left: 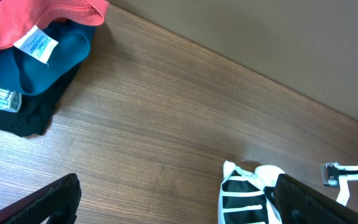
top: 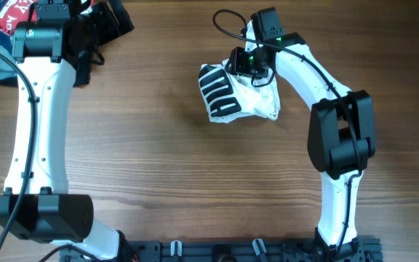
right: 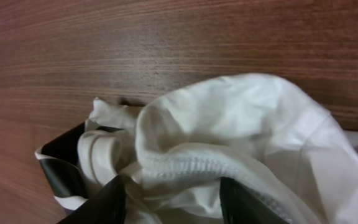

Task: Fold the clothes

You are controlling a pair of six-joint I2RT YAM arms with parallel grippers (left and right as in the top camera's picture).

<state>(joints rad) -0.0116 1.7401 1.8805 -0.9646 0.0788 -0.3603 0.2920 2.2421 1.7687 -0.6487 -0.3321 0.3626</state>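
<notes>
Bunched clothes (top: 238,98) under part-open right gripper (right: 173,183), not yet pinched — to be lifted, spread flat first; left gripper (left: 176,190) spread wide, empty.

The overhead camera is looking straight down on the table (top: 158,145) from well above, taking in both arms, with their bases at the near edge. The left wrist camera is riding at the far left and looking slantwise across the wood toward the far edge, over the left gripper (left: 176,190). It is sharing the pile of clothes (left: 42,56) and the white garment (left: 247,193) with the overhead. The right wrist camera is sitting very close above that garment, just behind the right gripper (right: 173,202).
</notes>
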